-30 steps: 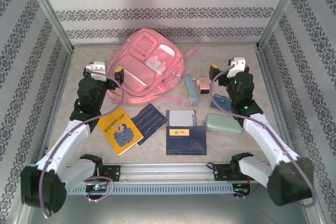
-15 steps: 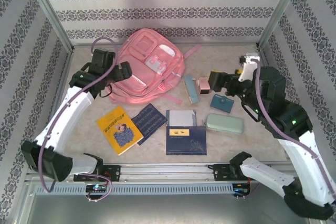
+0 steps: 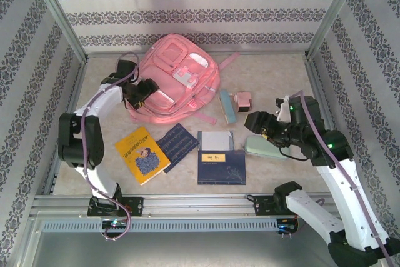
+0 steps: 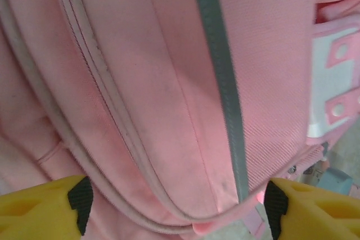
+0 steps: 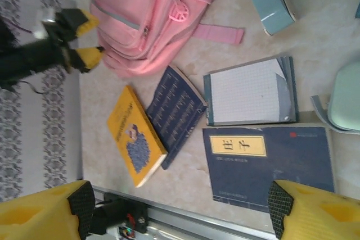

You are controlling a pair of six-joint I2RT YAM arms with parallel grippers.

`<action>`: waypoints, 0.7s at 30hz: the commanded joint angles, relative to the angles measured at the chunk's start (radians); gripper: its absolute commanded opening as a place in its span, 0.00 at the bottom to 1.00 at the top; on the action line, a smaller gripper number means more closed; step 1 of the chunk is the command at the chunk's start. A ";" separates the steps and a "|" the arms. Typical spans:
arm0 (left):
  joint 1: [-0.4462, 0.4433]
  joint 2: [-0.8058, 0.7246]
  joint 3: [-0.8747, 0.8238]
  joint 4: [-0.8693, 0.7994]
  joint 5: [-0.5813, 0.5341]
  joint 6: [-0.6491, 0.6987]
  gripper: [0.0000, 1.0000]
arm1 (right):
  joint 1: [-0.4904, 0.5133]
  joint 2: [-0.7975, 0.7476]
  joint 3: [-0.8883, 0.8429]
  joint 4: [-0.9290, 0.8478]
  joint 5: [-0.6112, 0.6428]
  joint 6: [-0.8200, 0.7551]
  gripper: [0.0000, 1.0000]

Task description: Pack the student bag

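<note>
Plainly, the student bag [image 3: 178,78] lies front-up, its contents hidden.

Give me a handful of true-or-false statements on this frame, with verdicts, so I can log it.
1. The left claw is right up against the student bag. True.
2. The yellow book lies inside the bag. False: it lies on the table, outside the bag.
3. The right claw grips a notebook. False: its jaws stand open and empty above the books.
4. The dark blue folder lies flat on the table. True.
</note>
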 commanded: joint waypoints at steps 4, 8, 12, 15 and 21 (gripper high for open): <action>0.019 0.052 -0.011 0.100 0.013 -0.037 0.76 | -0.049 0.037 0.013 0.024 -0.072 0.029 0.78; 0.019 0.104 -0.034 0.197 0.041 -0.066 0.71 | -0.049 0.045 -0.032 0.077 -0.100 0.050 0.71; 0.019 0.136 -0.054 0.304 0.051 -0.101 0.62 | -0.049 0.042 -0.057 0.091 -0.106 0.056 0.64; 0.021 0.157 -0.068 0.364 0.042 -0.141 0.43 | -0.051 0.039 -0.057 0.090 -0.104 0.045 0.58; 0.021 0.116 -0.053 0.375 -0.018 -0.197 0.14 | -0.052 0.021 -0.054 0.084 -0.082 0.031 0.51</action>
